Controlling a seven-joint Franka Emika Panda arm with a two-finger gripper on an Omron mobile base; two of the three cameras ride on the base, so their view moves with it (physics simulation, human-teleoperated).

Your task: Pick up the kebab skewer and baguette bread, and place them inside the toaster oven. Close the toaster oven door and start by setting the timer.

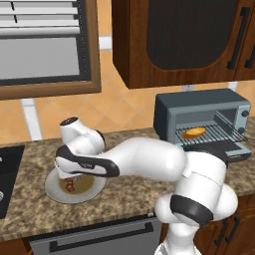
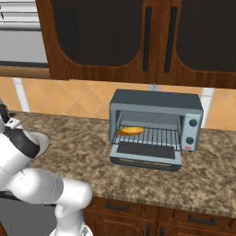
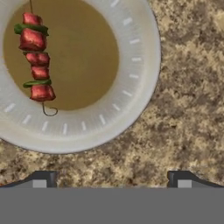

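The baguette bread [image 2: 130, 131] is in the toaster oven [image 2: 156, 102] (1 of 2); the gripper [image 3: 111, 178], jaws apart, hovers over the kebab skewer [image 3: 36, 57].

The thin kebab skewer [image 3: 36, 57] carries 5 dark red chunks with 2 green slivers between. It lies on a round plate [image 3: 131, 87] with an olive-brown centre and a pale grey rim ticked with white dashes. The stone counter [image 3: 188, 113] is speckled brown and tan. The boxy toaster oven [image 2: 156, 120] is blue-grey; the oval baguette bread [image 2: 130, 131] on its rack looks golden-orange, though small.
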